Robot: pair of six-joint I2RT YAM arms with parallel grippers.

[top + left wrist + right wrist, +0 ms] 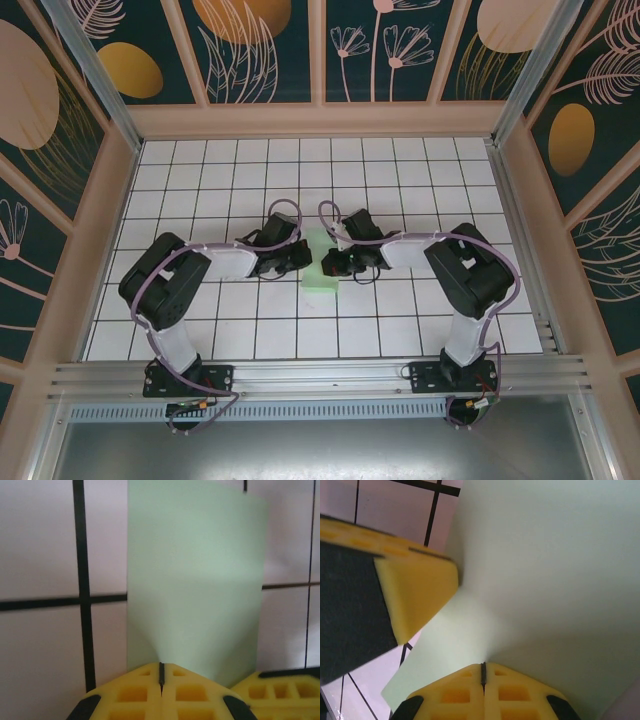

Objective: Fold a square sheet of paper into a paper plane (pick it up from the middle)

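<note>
The paper [319, 281] is at the middle of the white tiled table [400, 170], bent rather than flat, pale green against the black grid lines. The left gripper [161, 674] reaches in from 9 o'clock and the right gripper [483, 672] from 3 o'clock, each with its yellow fingers pressed together, pinching the paper. A wooden frame [320, 120] surrounds the table below dark teal walls [265, 50] painted with flowers and leaves, and a metal rail [320, 375] runs along at 6 o'clock.
</note>
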